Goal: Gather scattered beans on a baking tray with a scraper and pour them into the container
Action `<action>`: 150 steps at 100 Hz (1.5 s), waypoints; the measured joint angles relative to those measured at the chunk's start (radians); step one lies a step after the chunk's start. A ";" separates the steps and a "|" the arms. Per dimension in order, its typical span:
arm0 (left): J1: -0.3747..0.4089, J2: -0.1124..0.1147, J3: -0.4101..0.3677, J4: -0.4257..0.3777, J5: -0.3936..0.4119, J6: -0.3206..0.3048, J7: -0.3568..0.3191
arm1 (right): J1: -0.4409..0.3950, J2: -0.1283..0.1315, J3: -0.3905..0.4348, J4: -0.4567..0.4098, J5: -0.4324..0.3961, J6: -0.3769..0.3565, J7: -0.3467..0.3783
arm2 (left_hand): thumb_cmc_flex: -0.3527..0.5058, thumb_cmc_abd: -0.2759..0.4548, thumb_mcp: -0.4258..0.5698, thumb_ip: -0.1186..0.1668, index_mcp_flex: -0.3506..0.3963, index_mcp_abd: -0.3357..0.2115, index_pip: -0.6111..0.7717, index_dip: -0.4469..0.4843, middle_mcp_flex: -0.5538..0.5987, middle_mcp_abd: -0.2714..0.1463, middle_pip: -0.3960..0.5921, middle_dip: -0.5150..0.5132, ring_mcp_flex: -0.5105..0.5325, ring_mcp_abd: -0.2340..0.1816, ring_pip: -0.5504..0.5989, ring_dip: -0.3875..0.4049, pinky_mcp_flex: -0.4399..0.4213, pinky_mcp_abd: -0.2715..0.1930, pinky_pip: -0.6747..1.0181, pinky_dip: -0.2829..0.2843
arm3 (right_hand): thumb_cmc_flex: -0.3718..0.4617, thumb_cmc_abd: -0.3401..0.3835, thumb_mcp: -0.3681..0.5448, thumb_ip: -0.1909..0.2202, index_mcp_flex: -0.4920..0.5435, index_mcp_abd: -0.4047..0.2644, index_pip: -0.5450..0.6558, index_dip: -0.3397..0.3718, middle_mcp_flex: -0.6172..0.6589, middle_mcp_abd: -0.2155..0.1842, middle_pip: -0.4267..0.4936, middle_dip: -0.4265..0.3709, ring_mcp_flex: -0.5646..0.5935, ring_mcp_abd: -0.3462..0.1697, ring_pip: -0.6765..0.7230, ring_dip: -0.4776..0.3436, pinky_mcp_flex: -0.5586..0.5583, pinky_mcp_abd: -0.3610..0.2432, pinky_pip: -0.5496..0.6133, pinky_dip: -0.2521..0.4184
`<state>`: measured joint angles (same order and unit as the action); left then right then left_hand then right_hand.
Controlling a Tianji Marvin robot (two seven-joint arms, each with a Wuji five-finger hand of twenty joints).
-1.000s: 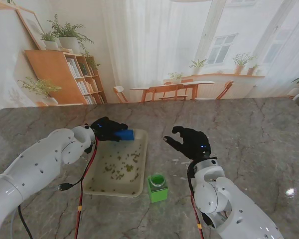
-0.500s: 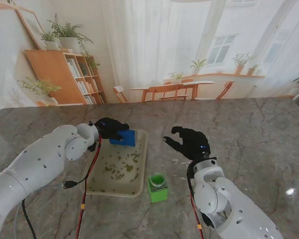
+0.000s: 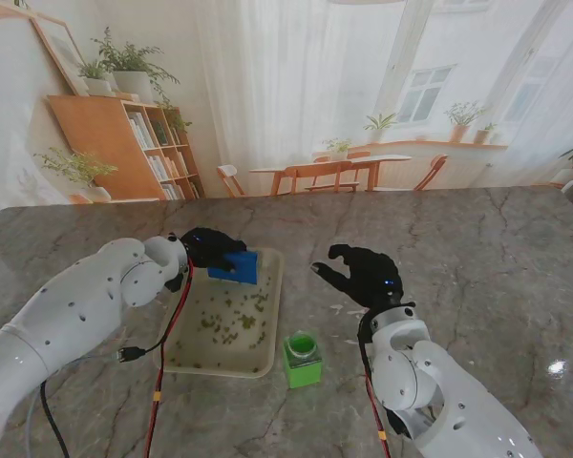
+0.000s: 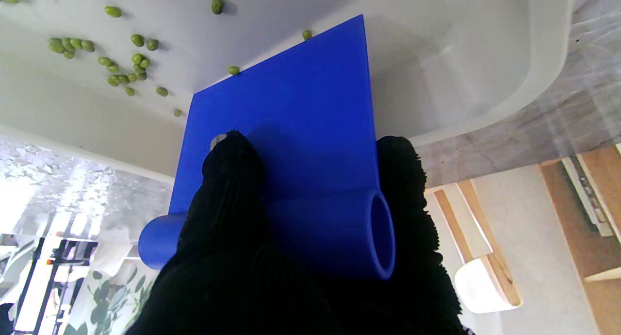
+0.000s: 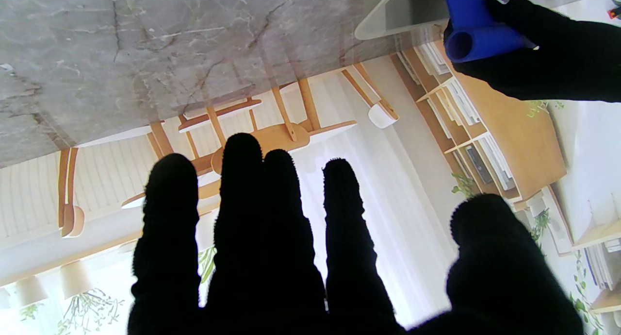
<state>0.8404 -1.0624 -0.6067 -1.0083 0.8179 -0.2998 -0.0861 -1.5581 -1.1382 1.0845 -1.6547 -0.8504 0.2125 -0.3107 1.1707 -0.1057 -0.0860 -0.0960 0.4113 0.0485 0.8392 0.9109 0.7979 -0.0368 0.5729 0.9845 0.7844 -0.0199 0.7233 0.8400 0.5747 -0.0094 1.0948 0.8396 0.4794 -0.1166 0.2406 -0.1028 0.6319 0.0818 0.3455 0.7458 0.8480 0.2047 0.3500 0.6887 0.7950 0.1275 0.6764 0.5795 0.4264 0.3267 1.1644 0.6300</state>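
Clamped in my left hand (image 3: 210,250) is the blue scraper (image 3: 235,267), fingers (image 4: 233,179) wrapped round its tube handle, the flat blade pointing down into the far end of the baking tray (image 3: 271,315). From that hand the marble table (image 3: 477,248) spreads in every direction. The tray lies at about five o'clock from my left hand, stretching back toward me. Holding nothing, my right hand (image 3: 365,274) hovers at three o'clock from the tray, clear of its rim, fingers (image 5: 242,189) spread apart. The green container (image 3: 302,359) stands just beside the tray's near right corner, at seven o'clock from my right hand. Green beans (image 3: 231,320) lie scattered across the tray's middle, at six o'clock from the blade; in the left wrist view a few beans (image 4: 233,70) sit right at the blade's edge.
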 measured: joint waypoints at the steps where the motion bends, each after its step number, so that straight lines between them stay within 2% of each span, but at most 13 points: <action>1: -0.002 0.000 0.003 0.003 -0.001 -0.001 0.001 | 0.000 0.000 0.000 0.000 0.000 0.000 0.000 | 0.000 0.000 0.000 0.000 0.000 0.000 0.000 0.000 0.000 0.000 0.000 0.000 0.000 0.000 0.000 0.000 0.000 0.000 -0.001 0.000 | 0.000 0.000 0.000 0.000 0.000 0.000 0.000 0.000 0.000 0.000 0.000 0.000 0.000 0.000 0.000 0.000 0.000 0.000 0.000 0.000; 25: -0.051 -0.019 0.067 0.081 -0.056 -0.009 0.033 | 0.000 0.000 -0.001 0.000 0.003 -0.002 0.006 | 0.000 0.002 -0.001 -0.004 -0.011 -0.016 -0.014 -0.014 -0.011 -0.011 -0.039 -0.012 -0.002 -0.001 -0.053 -0.024 -0.005 -0.001 -0.060 -0.003 | 0.008 0.000 0.000 0.000 0.000 -0.001 0.006 0.000 0.000 0.000 0.000 0.000 0.000 0.000 0.000 0.000 0.000 0.000 0.000 0.000; 44: -0.070 -0.028 0.082 0.109 -0.118 -0.020 0.006 | 0.000 0.000 -0.001 0.000 0.003 -0.002 0.009 | 0.000 0.002 0.016 -0.005 -0.012 -0.016 -0.052 -0.039 -0.023 -0.012 -0.087 -0.051 -0.003 -0.001 -0.125 -0.067 -0.060 -0.001 -0.094 -0.003 | 0.008 0.000 0.000 0.000 0.000 -0.001 0.007 0.000 0.001 0.000 0.000 0.000 0.000 0.000 0.000 0.000 0.000 0.000 0.000 0.000; 63: -0.056 -0.033 0.044 0.112 -0.142 -0.031 -0.025 | 0.000 0.000 -0.001 0.000 0.003 -0.002 0.008 | 0.000 0.002 0.033 -0.005 -0.012 -0.017 -0.065 -0.039 -0.023 -0.012 -0.091 -0.051 -0.003 -0.001 -0.130 -0.071 -0.069 0.000 -0.096 -0.003 | 0.009 0.000 0.000 0.000 0.001 -0.001 0.007 0.000 0.001 0.000 0.000 0.000 0.000 0.000 0.000 0.000 0.000 0.000 0.000 0.000; 80: -0.013 -0.031 -0.028 0.080 -0.211 -0.019 -0.094 | 0.000 0.000 -0.001 0.000 0.003 -0.002 0.008 | 0.010 -0.001 0.045 -0.004 -0.009 -0.017 -0.065 -0.011 -0.023 0.003 -0.087 -0.051 -0.003 -0.001 -0.124 -0.070 -0.061 0.000 -0.096 -0.003 | 0.009 0.000 0.000 0.000 0.001 -0.001 0.007 0.000 0.001 0.000 0.000 0.000 0.000 0.000 0.000 0.000 0.000 0.000 0.000 0.000; 110: 0.056 -0.016 -0.109 0.016 -0.234 -0.017 -0.139 | 0.000 0.000 -0.001 0.000 0.003 -0.002 0.008 | 0.010 -0.022 0.066 -0.003 0.020 -0.016 -0.065 0.011 -0.010 0.018 -0.087 -0.049 -0.002 0.001 -0.114 -0.068 -0.050 0.002 -0.096 -0.003 | 0.009 0.000 0.000 0.000 0.001 -0.001 0.008 0.000 0.001 0.000 0.000 0.000 0.000 0.000 0.000 0.000 0.000 0.000 0.000 0.000; 128: 0.116 -0.005 -0.167 -0.041 -0.220 -0.018 -0.145 | -0.003 0.000 0.000 -0.001 0.000 -0.002 0.001 | 0.010 -0.024 0.066 -0.003 0.020 -0.016 -0.066 0.012 -0.001 0.018 -0.086 -0.048 -0.001 0.001 -0.114 -0.068 -0.050 0.012 -0.096 -0.003 | 0.009 0.000 -0.001 0.000 0.001 -0.001 0.008 0.000 0.001 0.000 0.000 0.000 0.000 0.000 0.000 0.000 -0.001 0.000 0.000 0.000; 150: 0.219 0.013 -0.249 -0.150 -0.183 -0.018 -0.162 | -0.010 0.000 0.004 -0.003 -0.002 -0.003 -0.012 | 0.010 -0.032 0.070 -0.003 0.030 -0.014 -0.066 0.012 0.002 0.018 -0.086 -0.034 0.010 0.002 -0.113 -0.068 -0.050 0.013 -0.096 -0.003 | 0.009 0.000 -0.001 0.000 0.001 -0.001 0.008 0.000 0.001 0.000 0.000 0.000 0.000 0.001 0.000 0.000 -0.011 0.001 -0.012 0.000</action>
<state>1.0594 -1.0499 -0.8553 -1.1582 0.6353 -0.3183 -0.2476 -1.5681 -1.1383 1.0890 -1.6576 -0.8522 0.2094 -0.3229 1.1808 -0.1378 -0.0165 -0.0987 0.4417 0.0342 0.7729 0.9230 0.7995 -0.0188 0.4865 0.9502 0.7939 -0.0180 0.6108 0.7721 0.5245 0.0034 0.9984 0.8363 0.4882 -0.1166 0.2398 -0.1028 0.6326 0.0806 0.3534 0.7457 0.8487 0.2046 0.3500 0.6890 0.7950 0.1281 0.6769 0.5795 0.4155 0.3275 1.1526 0.6300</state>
